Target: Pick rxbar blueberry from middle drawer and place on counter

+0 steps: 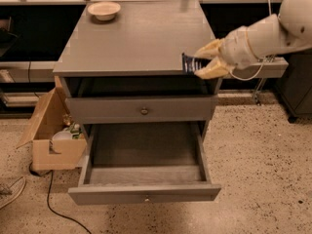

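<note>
Hand (197, 65) with rxbar (188, 64) at counter (141, 38) edge

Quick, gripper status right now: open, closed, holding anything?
Gripper: closed on the rxbar blueberry, at the front right edge of the counter.

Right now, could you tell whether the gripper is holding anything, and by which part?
The gripper holds the rxbar blueberry by its end nearest the arm; the free end pokes out at the front right corner of the counter.
</note>
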